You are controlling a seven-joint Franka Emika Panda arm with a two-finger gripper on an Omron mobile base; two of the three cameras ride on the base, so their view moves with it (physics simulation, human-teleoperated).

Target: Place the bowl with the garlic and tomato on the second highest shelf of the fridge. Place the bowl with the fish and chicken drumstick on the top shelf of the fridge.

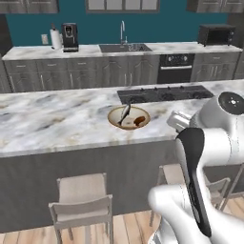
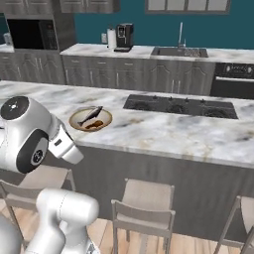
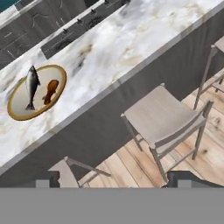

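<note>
Marbled and pale, the island surface (image 1: 57, 124) carries a shallow tan bowl (image 1: 128, 117) just in front of the black cooktop (image 1: 164, 93). Inside the bowl lie the slender grey fish (image 3: 31, 85) and the reddish-brown chicken drumstick (image 3: 50, 90), side by side. Three stools (image 3: 164, 118) stand on the wooden floor below the surface's near edge. The tool (image 3: 113, 180) hangs above them with its fingertips wide apart, holding nothing, well apart from the bowl.

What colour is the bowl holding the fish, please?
Tan with a darker golden rim; the bowl shows best in the hand view.

Tan bowl (image 3: 36, 92) w/ fish (image 3: 31, 85) & drumstick (image 3: 50, 90) on marble counter (image 3: 131, 43), far up-left of fingertips (image 3: 48, 179); stool (image 3: 164, 117) nearer.
</note>
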